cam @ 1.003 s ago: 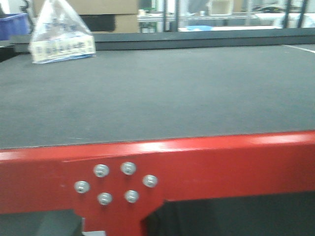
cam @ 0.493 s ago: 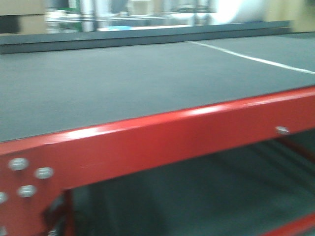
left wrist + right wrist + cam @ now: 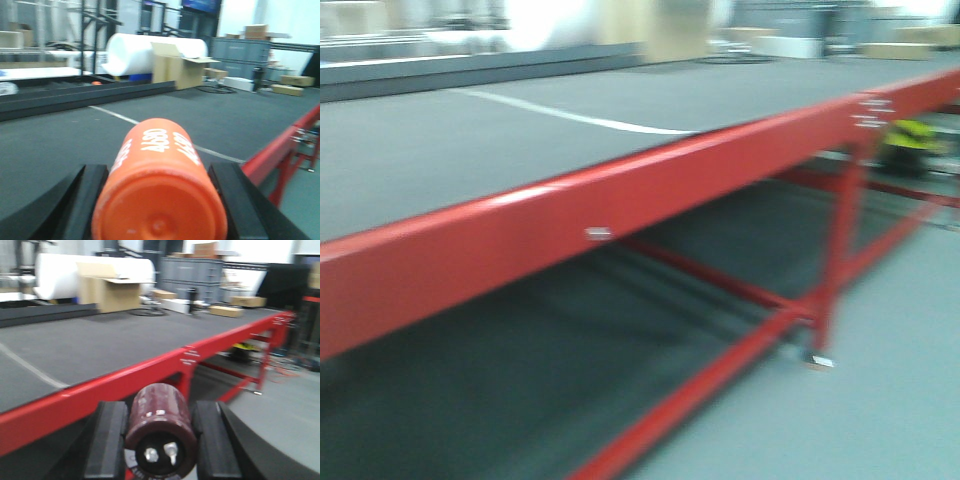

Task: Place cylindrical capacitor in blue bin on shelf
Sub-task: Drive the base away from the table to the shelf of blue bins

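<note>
Seems the carrying step: right gripper (image 3: 160, 439) clamps the capacitor (image 3: 161, 412) at lower centre; left gripper (image 3: 157, 205) clamps an orange cylinder (image 3: 159, 165). Neither shelf nor bin shows; next, find them beyond the table (image 3: 520, 215)

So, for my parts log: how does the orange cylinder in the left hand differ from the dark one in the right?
The orange cylinder is bright orange; the dark cylinder maroon-brown. The orange one bears white 4680 print; the dark one shows none readable. The orange one's end is smooth and dimpled; the dark one's carries two metal terminals. Both sit clamped, in the left hand and right hand.
</note>
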Available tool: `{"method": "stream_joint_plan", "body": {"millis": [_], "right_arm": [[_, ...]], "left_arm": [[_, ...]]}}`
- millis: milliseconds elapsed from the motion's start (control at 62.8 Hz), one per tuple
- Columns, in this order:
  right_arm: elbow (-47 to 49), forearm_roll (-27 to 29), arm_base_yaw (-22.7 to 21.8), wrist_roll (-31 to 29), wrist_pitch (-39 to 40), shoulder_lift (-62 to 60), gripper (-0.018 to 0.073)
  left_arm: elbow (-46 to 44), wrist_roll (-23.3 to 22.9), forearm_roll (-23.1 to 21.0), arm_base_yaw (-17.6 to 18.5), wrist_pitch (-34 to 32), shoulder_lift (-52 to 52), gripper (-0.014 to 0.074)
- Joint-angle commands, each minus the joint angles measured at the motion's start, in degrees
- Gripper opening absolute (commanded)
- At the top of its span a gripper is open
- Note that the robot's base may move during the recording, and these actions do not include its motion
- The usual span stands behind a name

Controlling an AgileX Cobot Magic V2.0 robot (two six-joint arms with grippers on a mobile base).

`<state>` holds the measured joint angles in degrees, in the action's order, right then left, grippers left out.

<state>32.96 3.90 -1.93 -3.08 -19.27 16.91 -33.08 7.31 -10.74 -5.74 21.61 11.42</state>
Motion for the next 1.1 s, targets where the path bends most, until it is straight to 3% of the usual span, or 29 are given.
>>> {"method": "stream_joint_plan", "body": {"millis": [0, 1082], "right_arm": [[0.3, -0.3, -0.3, -0.2, 1.7, -0.3, -0.0163], [0.3, -0.3, -0.3, -0.2, 1.7, -0.3, -0.0163]], "left_arm": [[-0.1, 0.0, -0.5, 0.2, -1.2, -0.3, -0.0111], [-0.1, 0.0, -0.5, 0.2, -1.2, -0.3, -0.0111]]}}
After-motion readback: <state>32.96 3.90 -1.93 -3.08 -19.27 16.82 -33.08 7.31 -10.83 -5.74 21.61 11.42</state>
